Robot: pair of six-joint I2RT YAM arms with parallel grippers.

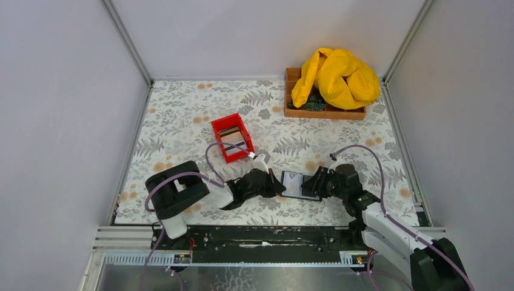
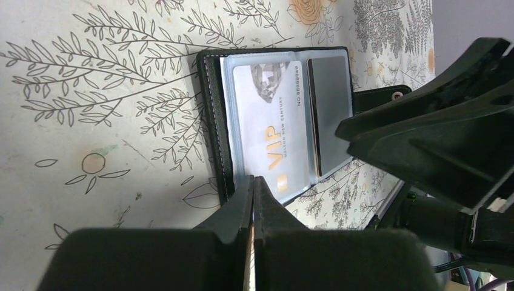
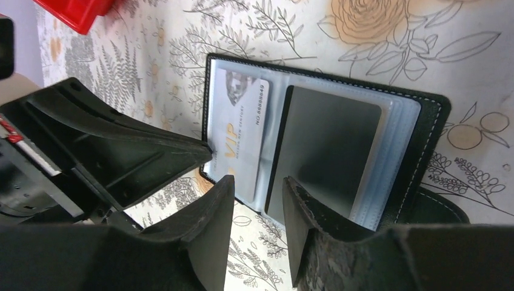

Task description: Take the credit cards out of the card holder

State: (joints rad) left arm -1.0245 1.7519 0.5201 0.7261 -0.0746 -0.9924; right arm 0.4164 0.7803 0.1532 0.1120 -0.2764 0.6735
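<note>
The card holder [image 1: 297, 185] lies open, long axis left-right; left tool [image 2: 253, 182] shut, right tool [image 3: 257, 182] parted.

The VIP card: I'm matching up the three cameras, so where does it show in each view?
Top external: the VIP card is a small pale patch, low centre, in the left half of the open card holder.
Left wrist: VIP card near centre, lettering running up the picture.
Right wrist: VIP card left of centre, beside the dark card.
Shared landmark: the black card holder around it.
</note>
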